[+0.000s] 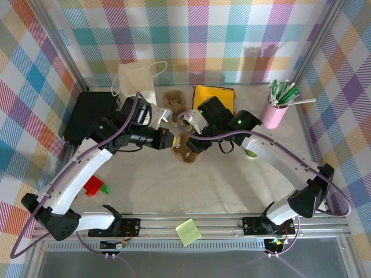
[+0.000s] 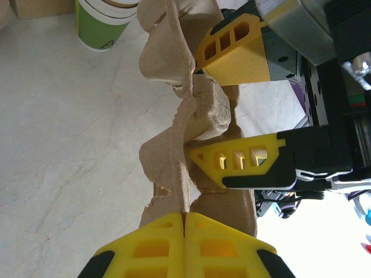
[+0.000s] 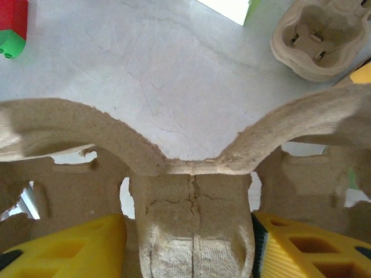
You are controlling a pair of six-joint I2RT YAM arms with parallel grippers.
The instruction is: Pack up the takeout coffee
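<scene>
The left gripper (image 2: 184,225) has its fingers pressed together, pinching the rim of the cardboard carrier (image 2: 168,121). The right gripper (image 3: 191,234) is closing around the carrier's middle post. Beyond it, the coffee cup (image 2: 102,28) stands upright on the table (image 2: 58,150), long axis vertical, base down.

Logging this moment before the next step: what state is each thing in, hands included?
held cup carrier: gripped by the left hand.
left hand: shut on its rim.
right hand: closing around its centre post.
second cup carrier: empty, resting on the table.
takeout coffee: upright on the table, not yet packed.
paper bag: standing upright at the back.
pink cup: upright, holding straws.
</scene>
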